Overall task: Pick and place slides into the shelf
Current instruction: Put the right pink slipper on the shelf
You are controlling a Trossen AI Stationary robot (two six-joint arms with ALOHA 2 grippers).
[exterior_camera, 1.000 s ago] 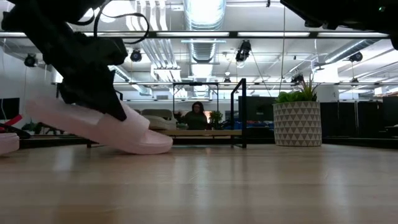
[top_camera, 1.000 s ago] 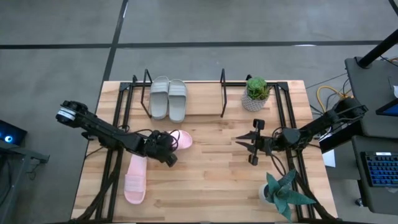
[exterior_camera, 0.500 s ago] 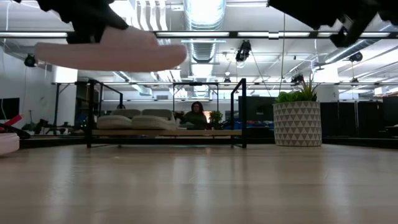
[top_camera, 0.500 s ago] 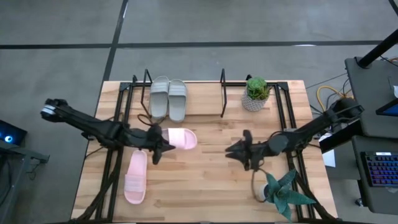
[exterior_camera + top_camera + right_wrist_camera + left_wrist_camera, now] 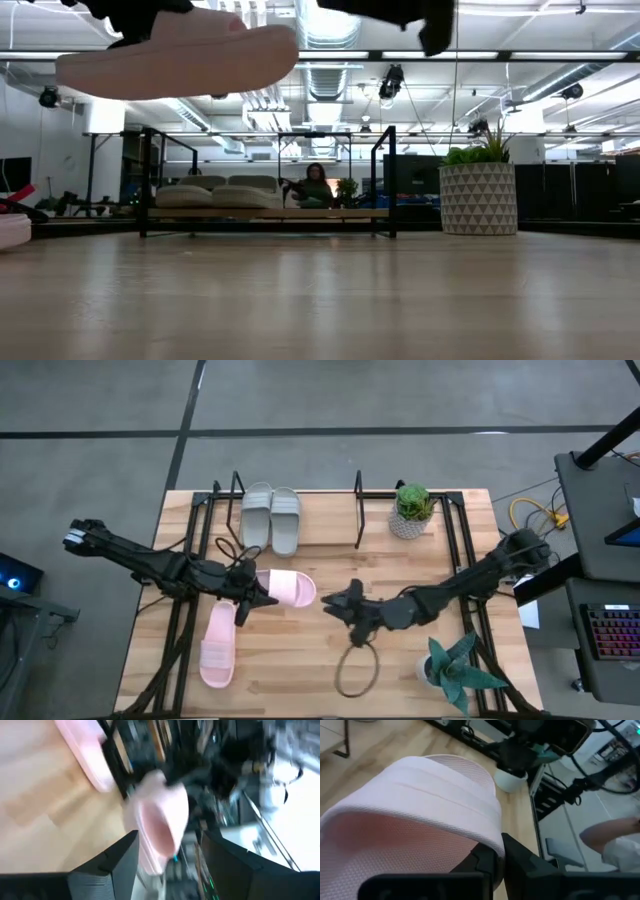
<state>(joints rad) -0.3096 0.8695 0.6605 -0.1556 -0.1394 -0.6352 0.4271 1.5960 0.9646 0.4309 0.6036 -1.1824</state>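
My left gripper (image 5: 256, 593) is shut on a pale pink slide (image 5: 290, 588), held high above the table's middle in the low view (image 5: 180, 60). The second pink slide (image 5: 217, 645) lies flat on its sole at the near left. Two grey slides (image 5: 272, 518) lie side by side on the wood base of the black wire shelf (image 5: 358, 510) at the far edge. My right gripper (image 5: 338, 606) is open and empty, just right of the held slide, with its fingers (image 5: 120, 860) only about half apart and pointing at it. My left gripper holds the pink slide by the side end of its wide strap (image 5: 487, 837), where the strap meets the sole. One finger (image 5: 480, 862) sits under the strap and the other (image 5: 525, 862) outside it. The fingers come roughly level from the table's left. The slide is lifted clear, nearly level, sole down.
A potted plant in a white patterned pot (image 5: 411, 510) stands at the far right beside the shelf. A second potted plant (image 5: 452, 668) stands at the near right. A dark cable loop (image 5: 355, 670) hangs under my right arm. Black side rails (image 5: 190, 560) run along both table sides.
My left gripper has risen with the pink slide, whose toe rested on the table a second ago; it now hangs clear and nearly level. My right gripper has moved toward the table's left, close to the held slide.
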